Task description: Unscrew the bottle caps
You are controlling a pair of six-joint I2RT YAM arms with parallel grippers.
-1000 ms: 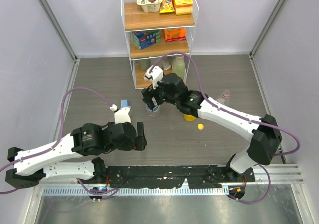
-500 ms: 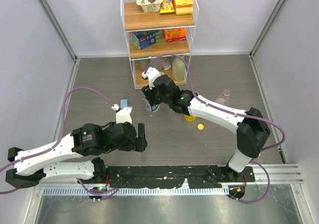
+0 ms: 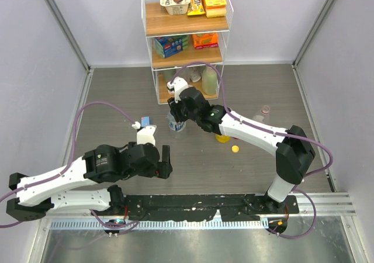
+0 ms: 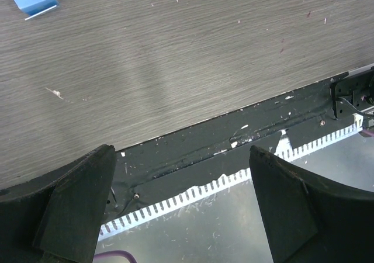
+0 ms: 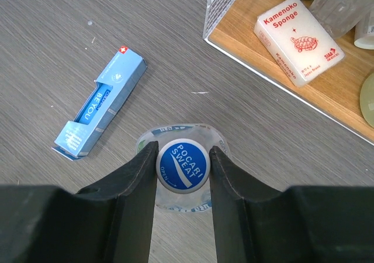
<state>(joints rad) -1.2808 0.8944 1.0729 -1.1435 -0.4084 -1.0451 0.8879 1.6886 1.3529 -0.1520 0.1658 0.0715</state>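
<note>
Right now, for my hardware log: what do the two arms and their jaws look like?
The left arm and right arm look alike: white tapered links, black rounded joint housings. A purple cable loops along each. The jaws are matte black wedges.

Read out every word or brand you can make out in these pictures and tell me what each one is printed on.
"POCARI SWEAT": on the blue cap.
"Kamenoko Sponge": on the white sponge pack.
"BE YOU": on the blue box.
Too small or blurred to read: the finer print on all three, and the snack packages in the top view.
</note>
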